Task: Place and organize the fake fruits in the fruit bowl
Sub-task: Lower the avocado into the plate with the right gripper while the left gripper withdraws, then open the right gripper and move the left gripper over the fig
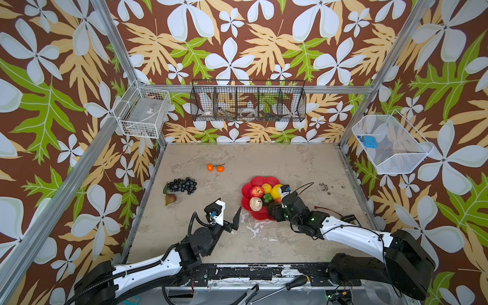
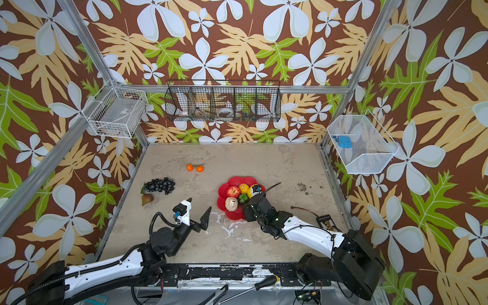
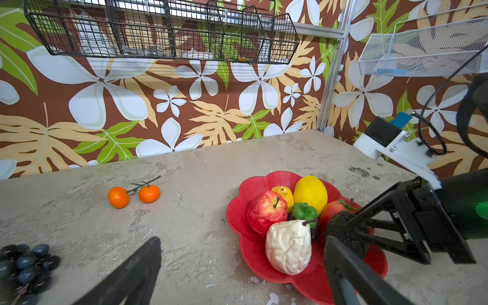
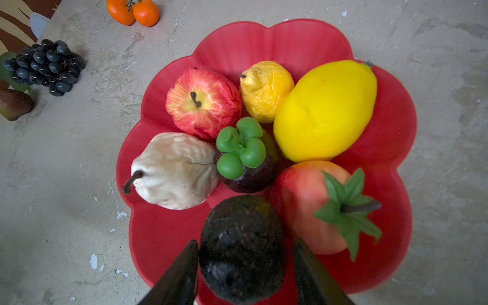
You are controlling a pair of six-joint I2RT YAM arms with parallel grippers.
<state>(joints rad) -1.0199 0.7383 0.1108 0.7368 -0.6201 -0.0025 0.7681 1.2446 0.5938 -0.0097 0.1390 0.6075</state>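
The glossy red flower-shaped fruit bowl (image 1: 264,181) sits near the centre of both top views. The right hand (image 4: 245,241) reaches in over its lower right edge. Its fingers flank a dark pebbled plastic avocado (image 4: 243,269) above the red floor; I cannot tell whether they grip it or have let go. Beside the avocado lie a big yellow lemon (image 4: 324,111), a pink-red leafy fruit (image 4: 306,206), a red apple (image 4: 203,100), a cream lumpy piece (image 4: 174,171), a small wrinkled lemon (image 4: 265,91) and a dark green-capped fruit (image 4: 241,150).

The left hand (image 1: 230,203) hovers just left of the bowl, spread wide and empty. At middle left lie a black grape bunch (image 1: 182,185), a brownish pear (image 1: 170,198) just below it, and two stemmed oranges (image 1: 215,167) higher up.

The beige mottled counter (image 1: 264,237) is walled by leafy floral wallpaper (image 1: 237,39).
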